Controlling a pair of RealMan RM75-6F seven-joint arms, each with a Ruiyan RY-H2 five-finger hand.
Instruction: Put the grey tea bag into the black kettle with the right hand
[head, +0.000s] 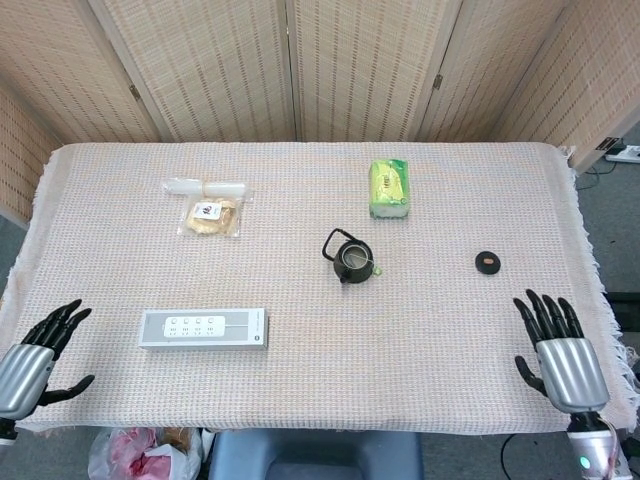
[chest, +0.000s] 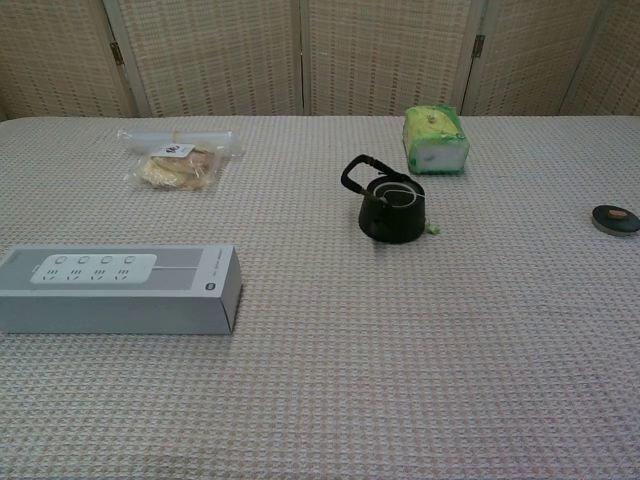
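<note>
Now both hands are idling at the near table edge, and the tea bag looks to be sitting in the kettle already.

Right hand (head: 560, 360) is hanging empty at the near right corner, fingers spread apart; left hand (head: 35, 350) is doing the same at the near left, well apart from everything. Kettle (chest: 392, 208) is standing mid-table with a pale grey shape showing inside its open mouth, probably the tea bag (chest: 398, 194), and a small green tag (chest: 432, 228) is trailing just beside the rim. I am judging the bag light, soft and easily torn, best pinched gently by its string or top edge, while the kettle is rigid and steady.
</note>
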